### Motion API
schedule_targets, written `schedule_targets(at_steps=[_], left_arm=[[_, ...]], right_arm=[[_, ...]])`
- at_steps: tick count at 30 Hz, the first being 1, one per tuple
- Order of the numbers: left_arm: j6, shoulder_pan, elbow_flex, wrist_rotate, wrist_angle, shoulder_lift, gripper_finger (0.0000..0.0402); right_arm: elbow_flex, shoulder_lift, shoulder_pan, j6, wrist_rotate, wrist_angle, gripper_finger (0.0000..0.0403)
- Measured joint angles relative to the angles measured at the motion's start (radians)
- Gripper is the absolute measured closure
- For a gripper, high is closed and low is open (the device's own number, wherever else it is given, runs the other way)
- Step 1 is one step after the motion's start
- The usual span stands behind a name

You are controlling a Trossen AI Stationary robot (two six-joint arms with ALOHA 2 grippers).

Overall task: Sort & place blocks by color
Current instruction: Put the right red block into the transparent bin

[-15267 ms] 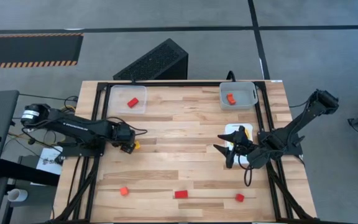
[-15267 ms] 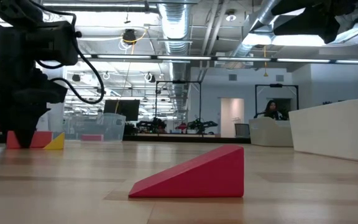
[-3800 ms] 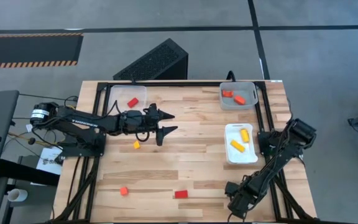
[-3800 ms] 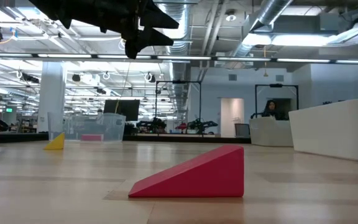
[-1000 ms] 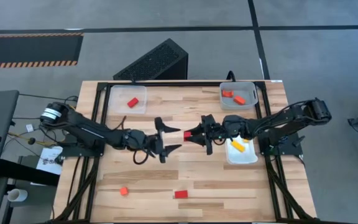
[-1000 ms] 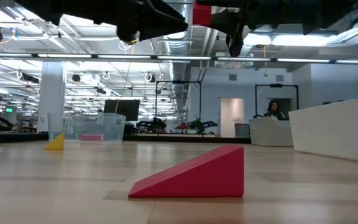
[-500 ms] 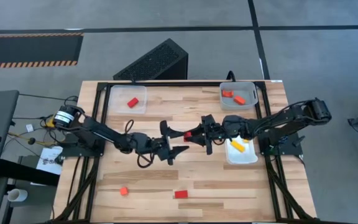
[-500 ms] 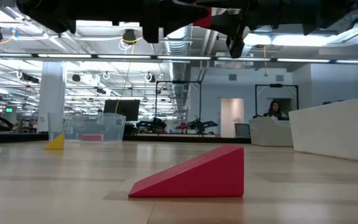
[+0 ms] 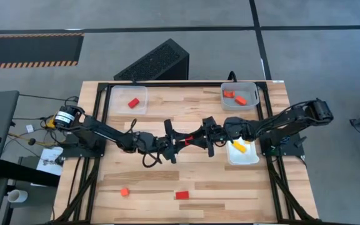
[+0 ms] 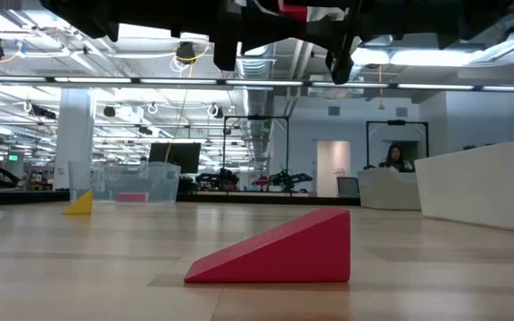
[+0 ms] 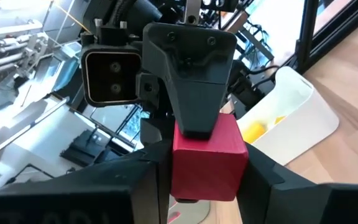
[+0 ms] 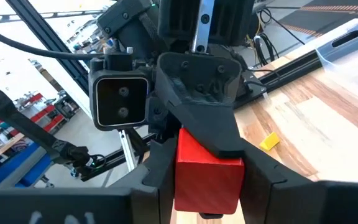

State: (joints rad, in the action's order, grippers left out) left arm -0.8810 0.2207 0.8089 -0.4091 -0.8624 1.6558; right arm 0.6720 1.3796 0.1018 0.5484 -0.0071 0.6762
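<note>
Above table centre, red cube [image 9: 185, 140] between left pincer [image 9: 175, 145] and right pincer [image 9: 195, 139].

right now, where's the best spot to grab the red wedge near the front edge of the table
Grip the red wedge across its two flat triangular faces, near the tall end, coming straight down from above. Its top slopes, so fingers placed there would likely slip. Both the left pincer and the right pincer are mid-table, closed on the red cube.
</note>
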Motion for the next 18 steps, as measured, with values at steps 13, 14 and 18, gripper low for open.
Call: schedule_targets(at_steps=[13, 14, 18], left_arm=[[0.048, 0.000, 0.001, -0.042, 0.064, 0.000, 0.0304], [0.067, 0.000, 0.001, -0.045, 0.084, 0.000, 0.0304], [0.116, 0.002, 0.001, -0.113, 0.154, -0.013, 0.0304]], right_arm=[[0.000, 0.000, 0.003, 0.006, 0.007, -0.026, 0.0129], [0.000, 0.000, 0.003, 0.006, 0.007, -0.035, 0.0121], [0.000, 0.000, 0.001, 0.005, 0.011, -0.055, 0.0097]])
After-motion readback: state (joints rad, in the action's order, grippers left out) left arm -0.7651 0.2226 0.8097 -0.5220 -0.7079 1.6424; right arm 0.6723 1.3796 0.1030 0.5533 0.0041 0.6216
